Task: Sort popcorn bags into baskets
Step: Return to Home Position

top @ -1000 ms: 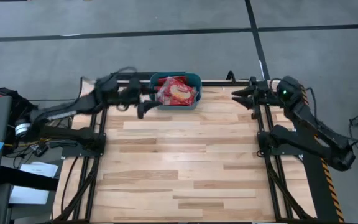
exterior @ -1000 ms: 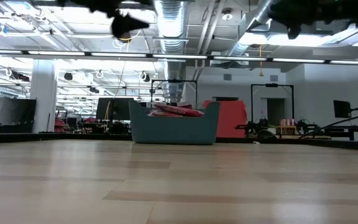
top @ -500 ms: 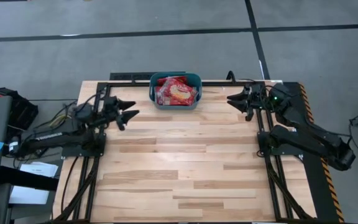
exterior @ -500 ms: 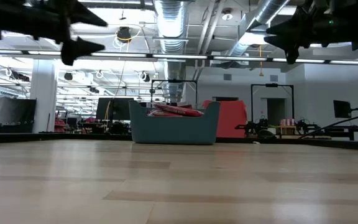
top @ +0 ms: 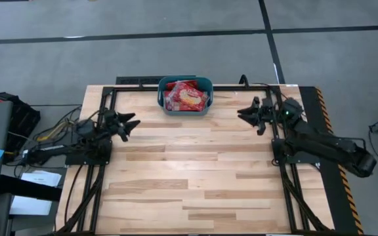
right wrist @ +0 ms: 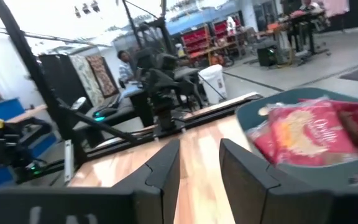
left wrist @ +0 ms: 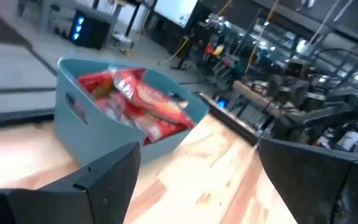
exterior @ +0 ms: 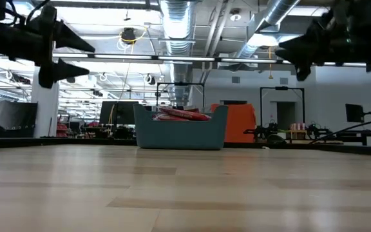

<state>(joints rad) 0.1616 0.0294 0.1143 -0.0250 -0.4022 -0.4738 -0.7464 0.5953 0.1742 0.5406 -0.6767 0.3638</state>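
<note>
The left gripper's [top: 127, 122] fingers [left wrist: 107, 177] are spread wide and nothing is held between them. The right gripper's [top: 248, 117] fingers [right wrist: 163, 168] are parted too, by a narrower gap, and are likewise empty. Both grippers are held above the desk [top: 189, 170], one at each side, well apart from the basket [top: 209, 82] and pointed inward across the boards.

The bags [top: 186, 97] are piled in the basket, which is set at the middle of the desk's far edge. In the low view the heap [exterior: 182, 115] is seen rising a little above the rim [exterior: 179, 132]. Every bag in view is in that basket, so the sorting is judged finished and the step in hand is taken to be the move to the home pose.

The main risk is judged to lie in the heap: if the basket were brushed by an arm folding back, a top bag could be slid over the rim. A second risk is posed by the cables [top: 54, 131] beside the left arm's base, on which that arm could be snagged.

The desk is made of pale wood planks and is framed by black rails. Grey floor crossed by dark lines is seen around it. Beyond it a large workshop is shown, with ceiling ducts [exterior: 179, 19], strip lights and racks of equipment.
</note>
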